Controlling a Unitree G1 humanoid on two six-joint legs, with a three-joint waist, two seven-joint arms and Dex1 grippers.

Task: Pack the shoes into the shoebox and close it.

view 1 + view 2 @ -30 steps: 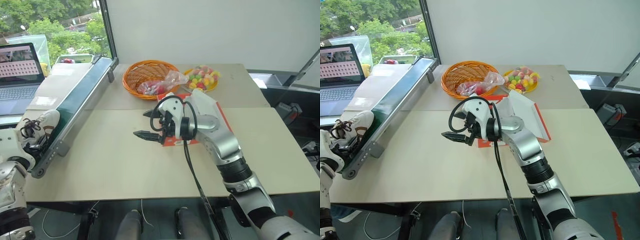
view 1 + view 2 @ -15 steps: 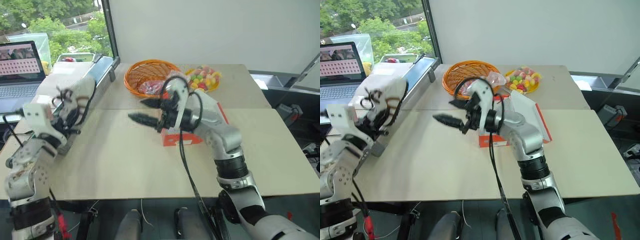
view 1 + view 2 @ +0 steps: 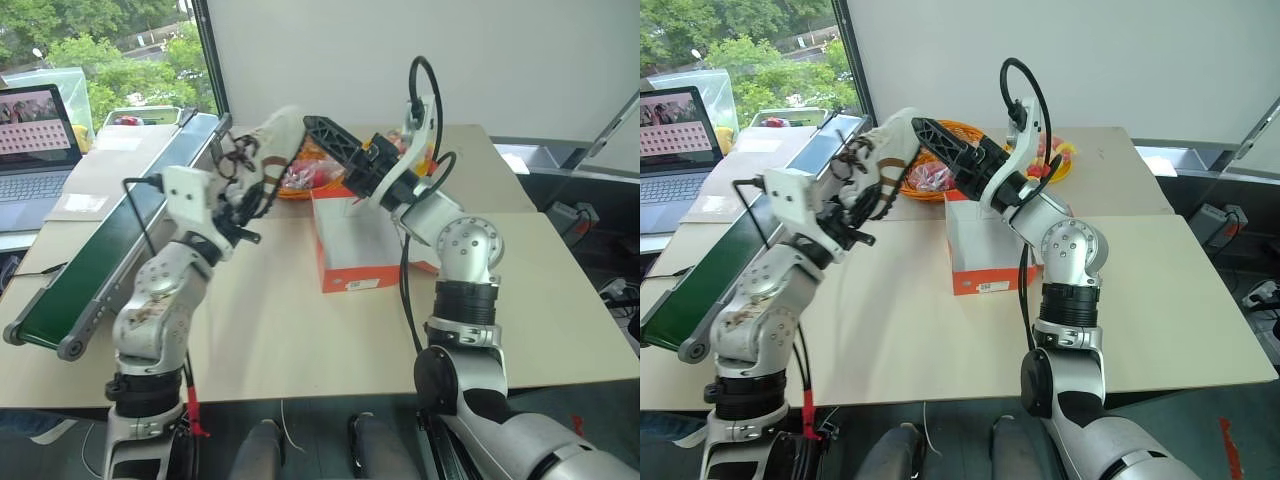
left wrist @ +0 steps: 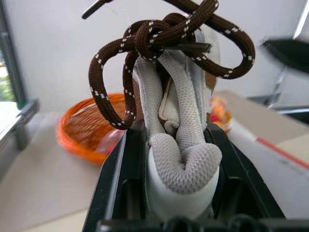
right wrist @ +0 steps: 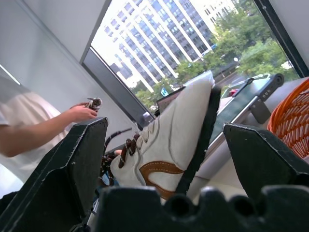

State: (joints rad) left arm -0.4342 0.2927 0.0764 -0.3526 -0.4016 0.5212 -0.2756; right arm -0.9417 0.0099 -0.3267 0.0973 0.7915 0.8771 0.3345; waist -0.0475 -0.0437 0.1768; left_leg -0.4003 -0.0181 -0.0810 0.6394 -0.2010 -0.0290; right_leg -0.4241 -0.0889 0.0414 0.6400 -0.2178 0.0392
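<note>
Cream mesh and knotted brown laces of one shoe are pinched in the left claw, raised above the tabletop beside the orange shoebox. The right claw gapes empty by the toe. The right wrist view adds a person's hand. Box label unreadable.

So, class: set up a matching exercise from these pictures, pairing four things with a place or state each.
Things:
1. sneaker
2. shoebox
3. right gripper
4. wicker basket

Places or states:
A. fingers spread open
B. clamped in the left gripper
C. on the table behind the shoebox
D. on the table, open, white inside

Pairs: 1-B, 2-D, 3-A, 4-C
</note>
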